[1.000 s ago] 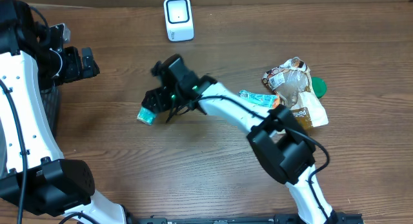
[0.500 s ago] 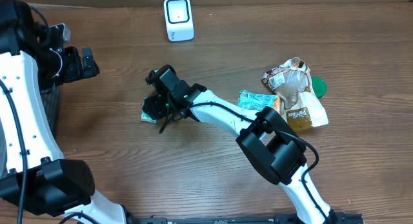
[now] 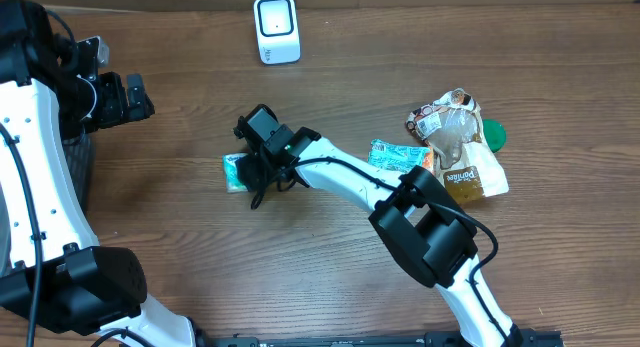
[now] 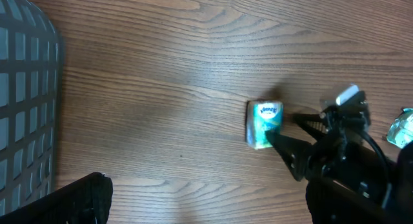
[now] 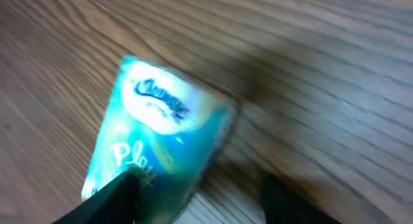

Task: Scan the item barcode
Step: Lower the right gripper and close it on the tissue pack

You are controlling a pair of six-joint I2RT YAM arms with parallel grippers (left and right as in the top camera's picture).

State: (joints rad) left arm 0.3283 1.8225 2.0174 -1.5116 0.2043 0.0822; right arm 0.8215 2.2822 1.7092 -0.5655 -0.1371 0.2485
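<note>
On the surface (image 3: 420, 47): tissue pack (image 3: 234, 171) lies flat, logo up, well apart from scanner (image 3: 276, 28).
Right gripper (image 5: 203, 195): jaws open, straddling pack's end, probably to lift it.
Left gripper (image 3: 138, 99): jaws open, empty, aside.

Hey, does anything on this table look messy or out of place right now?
The snack packets at the right are a crumpled, overlapping heap. The blue tissue pack lies alone, well apart from them and slightly askew. Nothing looks spilled.

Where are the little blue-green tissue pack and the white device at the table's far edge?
tissue pack (image 5: 161, 146): right wrist view, middle of its printed face.
white device (image 3: 276, 28): overhead view, centre of its top face.
</note>
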